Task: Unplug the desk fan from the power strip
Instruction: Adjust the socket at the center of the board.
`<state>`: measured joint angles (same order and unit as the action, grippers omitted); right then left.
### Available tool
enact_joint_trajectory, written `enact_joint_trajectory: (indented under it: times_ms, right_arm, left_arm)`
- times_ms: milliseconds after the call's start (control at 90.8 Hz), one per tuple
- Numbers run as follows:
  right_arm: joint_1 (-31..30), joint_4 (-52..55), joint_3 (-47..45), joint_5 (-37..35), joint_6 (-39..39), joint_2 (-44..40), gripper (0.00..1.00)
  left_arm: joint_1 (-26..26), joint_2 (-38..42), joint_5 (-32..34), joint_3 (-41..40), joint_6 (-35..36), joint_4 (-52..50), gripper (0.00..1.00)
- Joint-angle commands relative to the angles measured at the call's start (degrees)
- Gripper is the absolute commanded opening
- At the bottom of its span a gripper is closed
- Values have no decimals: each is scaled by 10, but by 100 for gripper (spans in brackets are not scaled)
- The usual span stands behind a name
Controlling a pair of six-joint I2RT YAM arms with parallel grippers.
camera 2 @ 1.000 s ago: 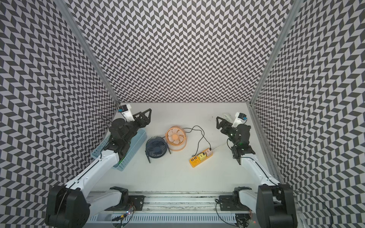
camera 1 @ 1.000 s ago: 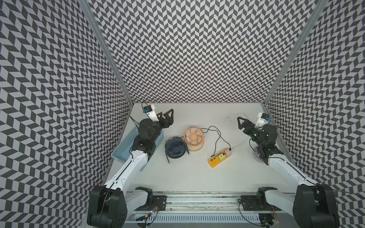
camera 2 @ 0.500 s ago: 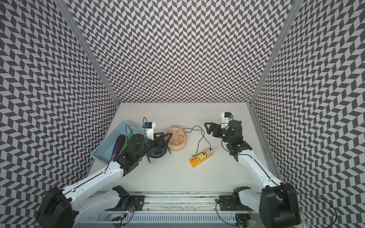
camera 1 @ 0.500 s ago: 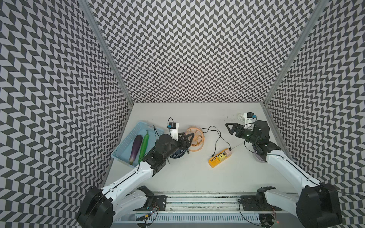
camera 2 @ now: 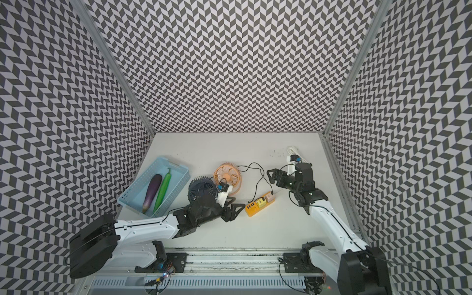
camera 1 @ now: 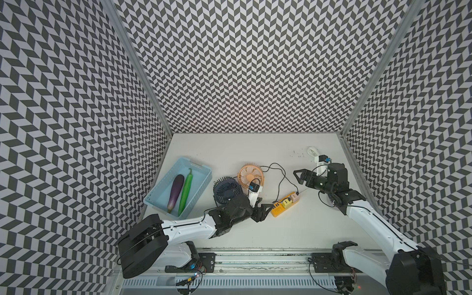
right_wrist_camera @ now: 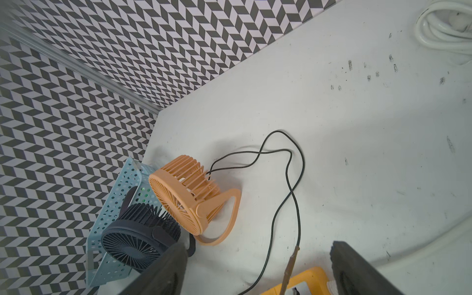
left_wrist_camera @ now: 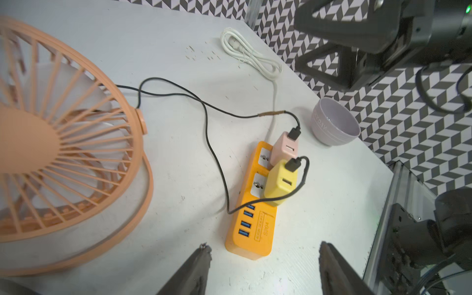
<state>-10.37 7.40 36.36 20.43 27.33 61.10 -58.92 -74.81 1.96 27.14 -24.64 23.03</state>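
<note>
The orange-yellow power strip (camera 1: 284, 206) lies on the white table, with a pink adapter (left_wrist_camera: 284, 149) and a yellow adapter (left_wrist_camera: 279, 182) plugged into its two sockets. A black cable leaves each adapter and runs toward the fans. An orange desk fan (camera 1: 250, 175) and a dark blue desk fan (camera 1: 226, 191) stand left of the strip. My left gripper (left_wrist_camera: 264, 251) is open and low over the table, with the strip's USB end just ahead of its fingertips and not touching them. My right gripper (camera 1: 297, 177) hangs open above and behind the strip's far end, holding nothing.
A light blue basket (camera 1: 201, 176) at the left holds an eggplant (camera 1: 176, 190) and a long green vegetable (camera 1: 186, 191). A grey bowl (left_wrist_camera: 334, 126) sits right of the strip under my right arm. The coiled white cord (camera 1: 313, 152) lies at the back right.
My left arm swung from over the basket to the strip's near end, uncovering the basket, and its jaws narrowed. My right gripper moved left toward the strip's far end.
</note>
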Motion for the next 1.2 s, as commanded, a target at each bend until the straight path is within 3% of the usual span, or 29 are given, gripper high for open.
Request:
enact_joint_trajectory:
  times_ms: [0,264,584,793,1102,1190]
  right_arm:
    - [-2,9,-13,4,-11,-31,92]
    - [-2,8,-56,16,-5,-65,92]
    - [-2,5,-79,25,-9,-84,92]
    - [-2,7,-84,31,-9,-92,92]
    - [-2,15,-87,27,-16,-102,92]
    - [-2,16,-88,26,-17,-104,92]
  left_arm:
    - [-17,-27,25,-4,29,57,65]
    - [-43,-116,23,4,46,109,66]
    - [-47,-158,-19,20,99,191,73]
    - [-22,-201,-84,43,111,220,75]
    - [17,-232,-128,53,107,267,79]
    - [28,-237,-153,62,99,259,76]
